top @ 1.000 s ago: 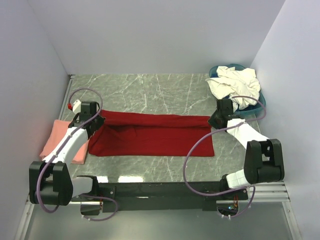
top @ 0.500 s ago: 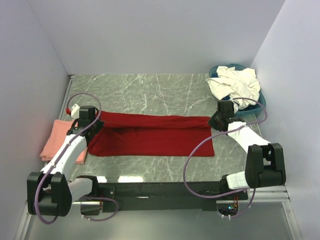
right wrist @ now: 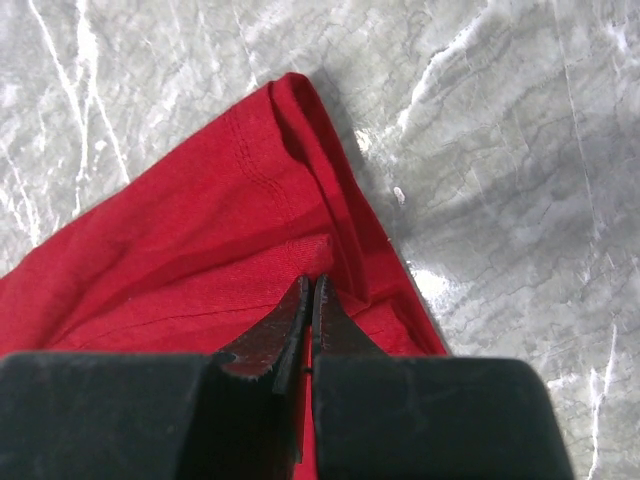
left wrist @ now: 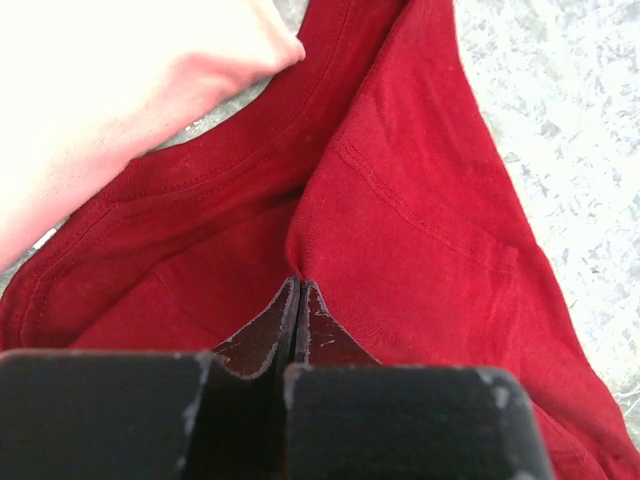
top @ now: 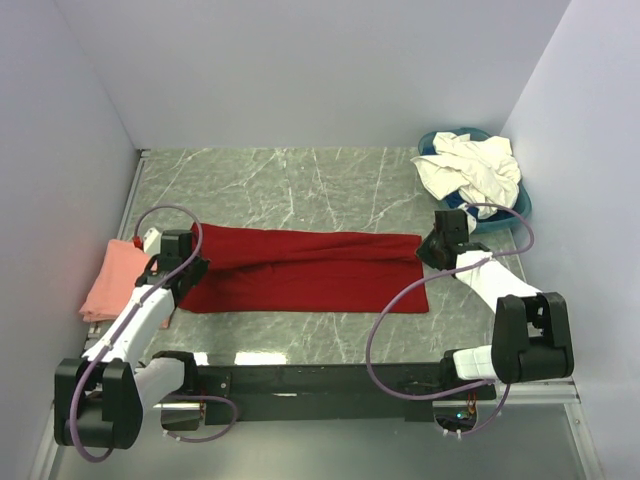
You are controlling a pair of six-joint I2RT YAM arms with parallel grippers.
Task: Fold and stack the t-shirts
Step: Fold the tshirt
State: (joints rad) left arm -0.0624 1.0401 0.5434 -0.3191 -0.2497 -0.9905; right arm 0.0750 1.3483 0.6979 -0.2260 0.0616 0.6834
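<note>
Red t-shirt (top: pixel 310 268) spans between my grippers | my left gripper (left wrist: pixel 299 287) clamps its left end | my right gripper (right wrist: pixel 310 287) closed, seemingly clamping its right edge

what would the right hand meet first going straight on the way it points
The right hand is shut on the deep red t-shirt; ahead is more of it, then apparently the marble table.

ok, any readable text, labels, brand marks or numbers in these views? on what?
None readable in any view.
No print or tag shows on the red t-shirt, pink t-shirt, cream t-shirts, blue basin or marble table.
</note>
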